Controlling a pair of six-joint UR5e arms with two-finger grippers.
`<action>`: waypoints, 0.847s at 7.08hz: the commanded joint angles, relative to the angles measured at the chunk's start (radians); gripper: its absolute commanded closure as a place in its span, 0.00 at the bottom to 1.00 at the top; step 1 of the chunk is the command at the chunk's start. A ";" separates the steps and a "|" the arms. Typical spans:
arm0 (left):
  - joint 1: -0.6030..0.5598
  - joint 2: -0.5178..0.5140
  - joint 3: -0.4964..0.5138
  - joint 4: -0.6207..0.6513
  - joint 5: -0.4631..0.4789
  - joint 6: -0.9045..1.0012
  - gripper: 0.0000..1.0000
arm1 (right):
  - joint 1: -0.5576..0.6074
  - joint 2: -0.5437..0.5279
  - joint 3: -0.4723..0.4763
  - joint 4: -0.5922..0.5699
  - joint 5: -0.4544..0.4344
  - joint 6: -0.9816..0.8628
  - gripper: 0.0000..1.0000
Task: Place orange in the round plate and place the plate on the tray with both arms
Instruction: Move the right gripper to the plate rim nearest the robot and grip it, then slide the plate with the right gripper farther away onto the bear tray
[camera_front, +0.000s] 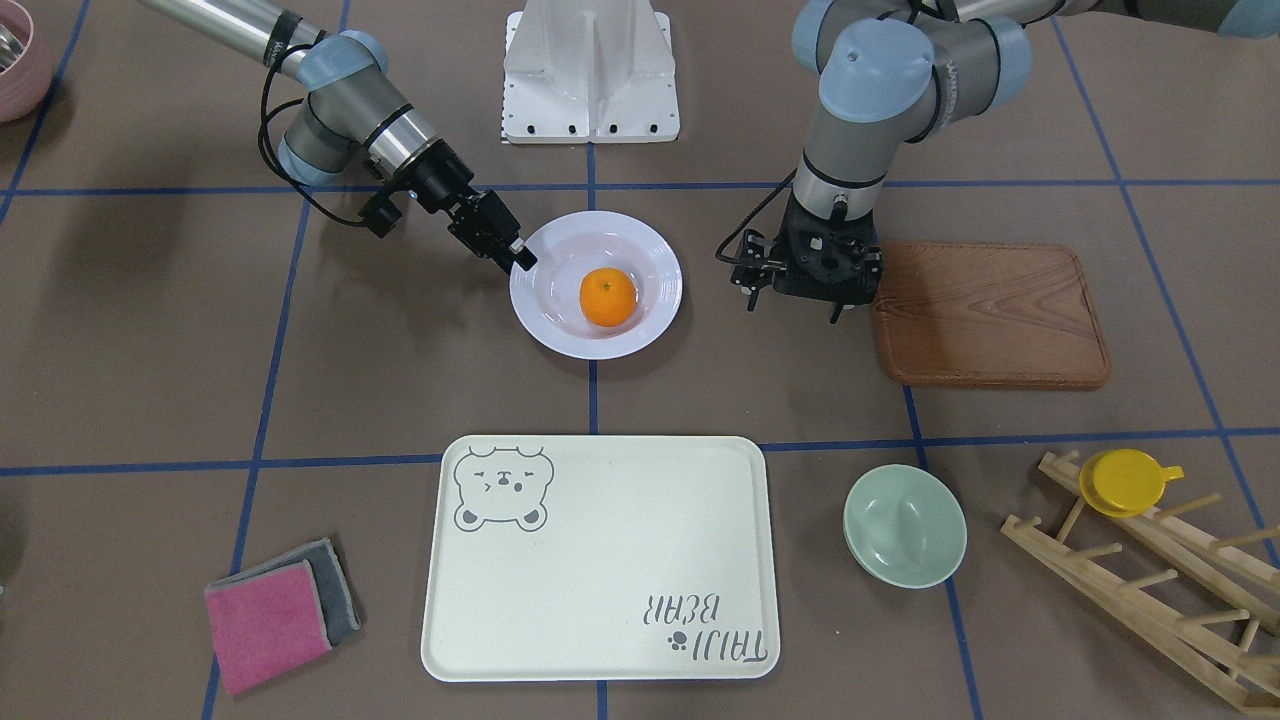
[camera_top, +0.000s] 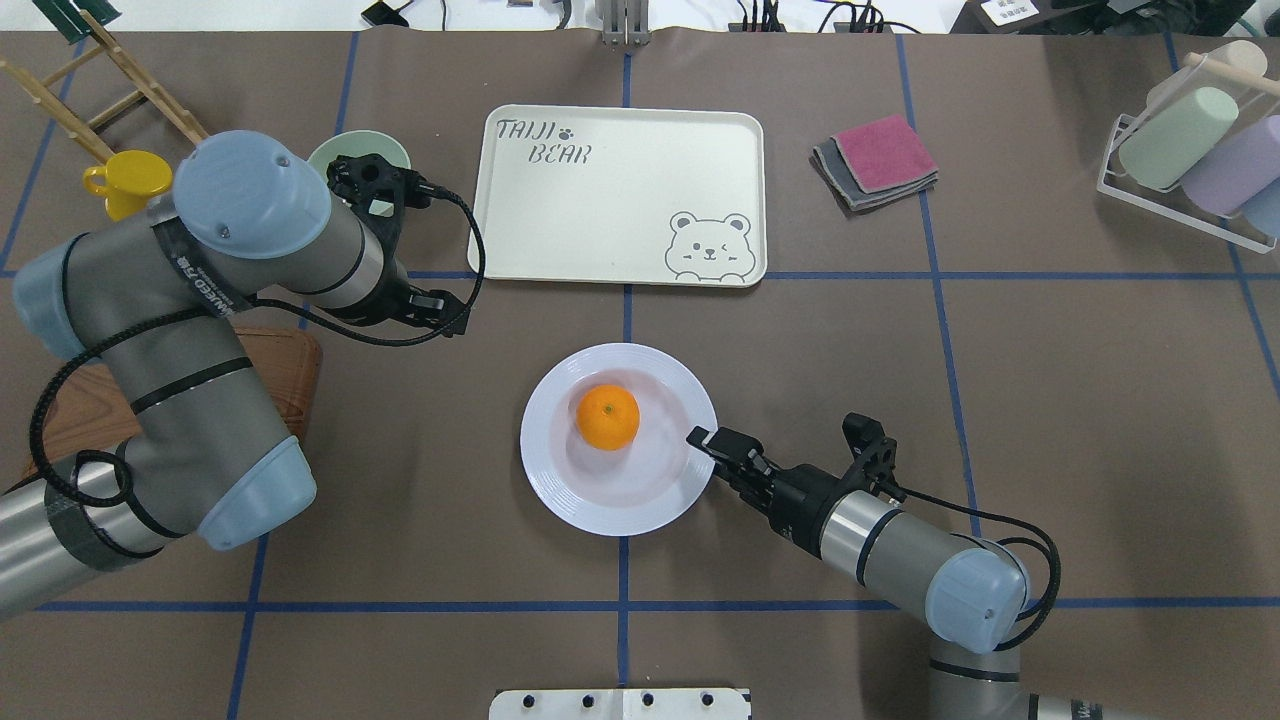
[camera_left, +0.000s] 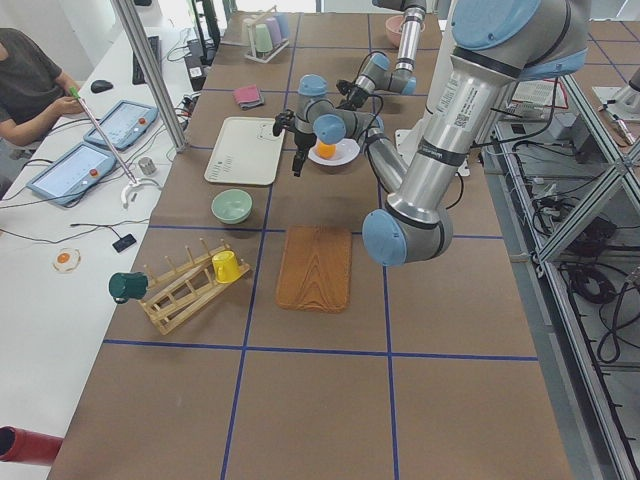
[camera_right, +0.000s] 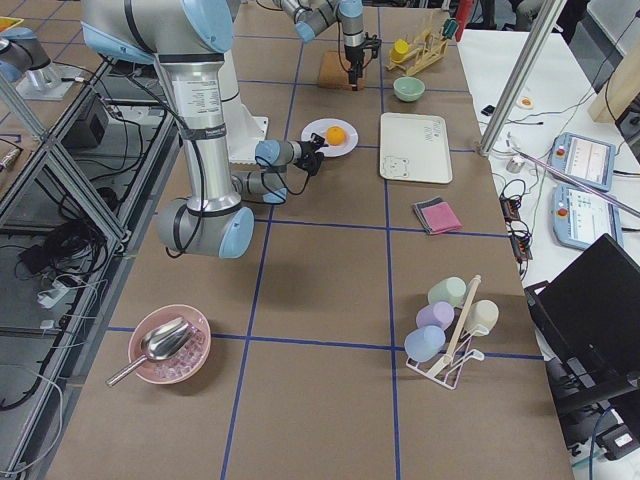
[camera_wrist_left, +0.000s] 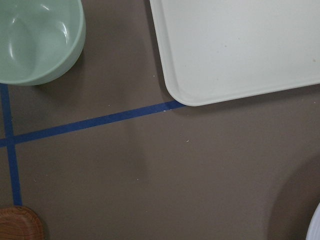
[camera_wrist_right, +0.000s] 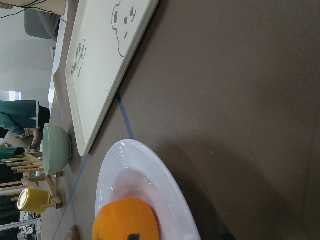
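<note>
The orange (camera_front: 607, 297) lies in the sunken centre of the white round plate (camera_front: 650, 250), which stands on the table mid-way between the robot's base and the cream tray (camera_front: 600, 560). My right gripper (camera_front: 522, 258) reaches in low and rolled on its side at the plate's rim (camera_top: 560, 490). It looks open, with one fingertip above the rim and one below it. My left gripper (camera_front: 795, 300) hangs open and empty, pointing down over bare table between the plate and the wooden board. The tray holds nothing.
A brown wooden board (camera_front: 990, 315) lies beside the left gripper. A pale-green bowl (camera_front: 905, 525) stands next to the tray, with a wooden rack and yellow cup (camera_front: 1125, 480) beyond it. Folded pink and grey cloths (camera_front: 280, 610) lie on the tray's other side.
</note>
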 joint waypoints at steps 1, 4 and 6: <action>0.000 0.000 -0.001 0.000 0.000 0.000 0.00 | -0.007 0.005 -0.004 0.003 -0.012 0.008 0.75; 0.002 0.000 0.001 0.000 0.000 0.000 0.00 | -0.005 0.005 0.010 0.006 -0.014 0.008 1.00; 0.001 -0.001 -0.002 0.000 0.000 -0.002 0.00 | -0.004 0.005 0.030 0.007 -0.024 0.008 1.00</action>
